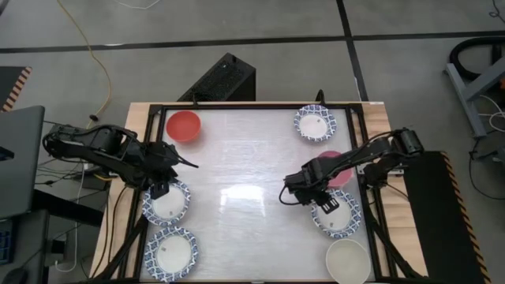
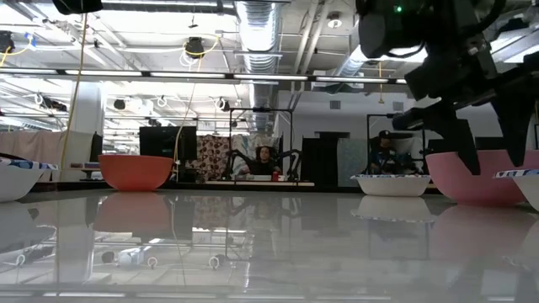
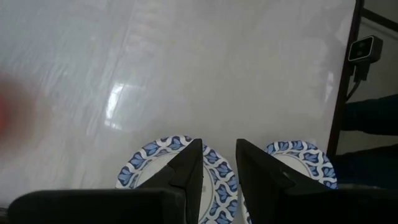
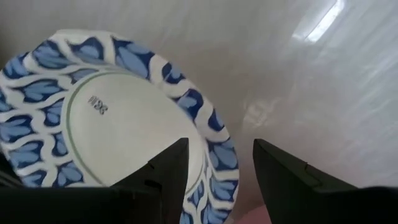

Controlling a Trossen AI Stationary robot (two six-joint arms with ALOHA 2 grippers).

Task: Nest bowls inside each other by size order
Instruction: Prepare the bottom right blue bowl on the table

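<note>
Glossy white bench is carrying bowls down both sides, none nested yet. You are hovering the right claw, fingers spread and empty, beside the blue-rimmed white bowl, the pink bowl behind its arm. Straddle one rim edge before closing. The left claw, fingers slightly apart, is waiting over another blue-rimmed bowl.

3 bowls left, 4 bowls right

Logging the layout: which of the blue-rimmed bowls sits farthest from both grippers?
The blue-rimmed bowl at the table's far right, standing alone. The other three lie under or beside the left gripper or right gripper.
</note>
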